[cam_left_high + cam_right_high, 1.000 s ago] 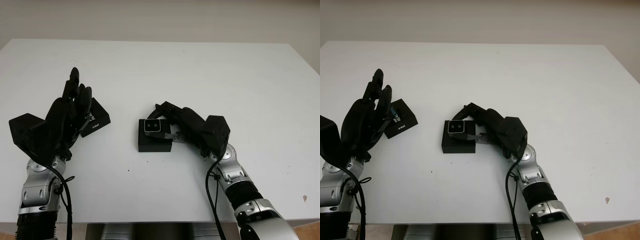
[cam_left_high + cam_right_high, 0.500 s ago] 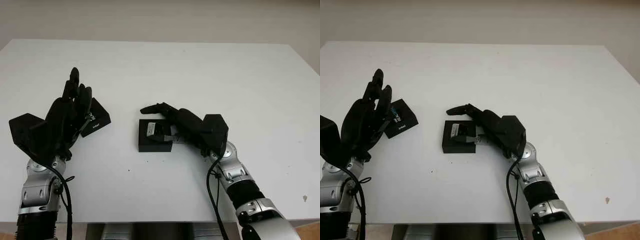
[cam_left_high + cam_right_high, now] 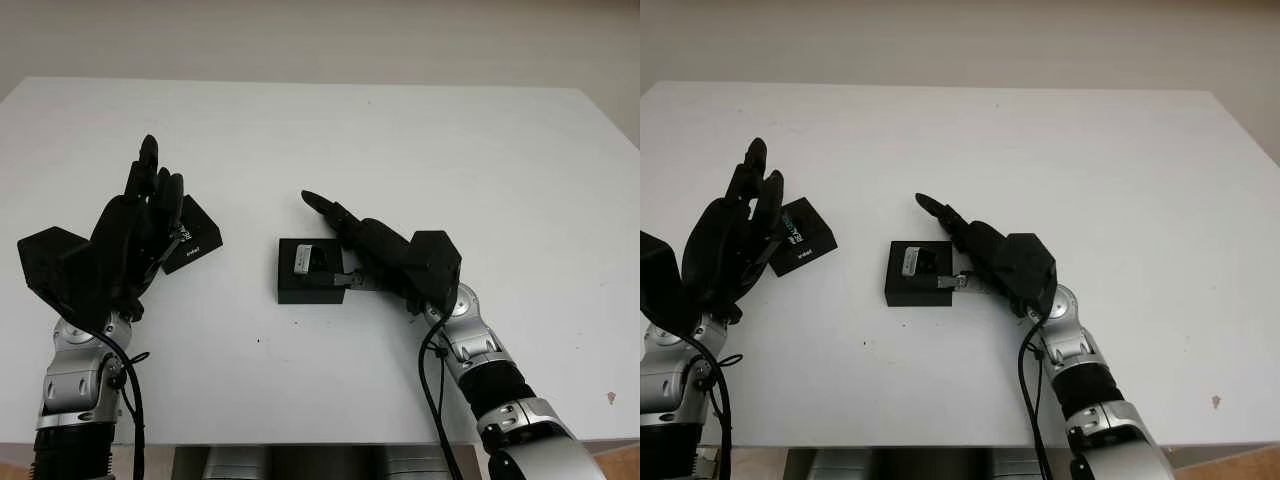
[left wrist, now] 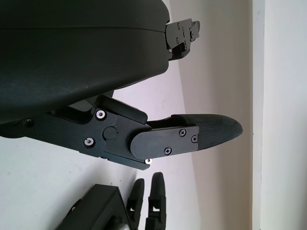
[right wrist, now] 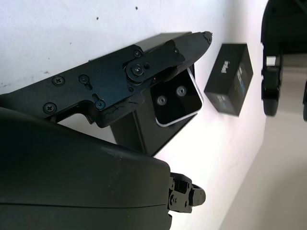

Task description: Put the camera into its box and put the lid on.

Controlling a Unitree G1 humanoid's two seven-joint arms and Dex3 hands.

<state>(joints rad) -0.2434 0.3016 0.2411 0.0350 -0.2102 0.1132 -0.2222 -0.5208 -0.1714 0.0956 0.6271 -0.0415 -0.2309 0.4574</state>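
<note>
Item: right hand [image 3: 385, 255], nearest you, just right of the box [image 3: 310, 271], fingers extended past the box's far right corner and gripping nothing, where half a second ago they curled over the camera; you have released it, and the thumb [image 3: 355, 283] reaches over the box's top to the camera. Item: camera [image 3: 305, 260], a small silver-edged block with a dark glass face bearing two lenses, now standing on its edge on the box; a second ago it was held flat over the box with its lenses up. Judged from this, the first half of your task reads as not yet done, as the camera is not lying in the box. Its long axis appears to run near-to-far across the box, tilted slightly; the lens face looks turned toward the right hand, going by the right wrist view. Item: box, black, open, at mid-table. Item: lid [image 3: 192, 240], black with printed label, well left of the box and slightly farther, flat on the table [image 3: 400, 140]. Item: left hand [image 3: 135, 235], open, unmoved, raised beside the lid, overlapping its near edge.
</note>
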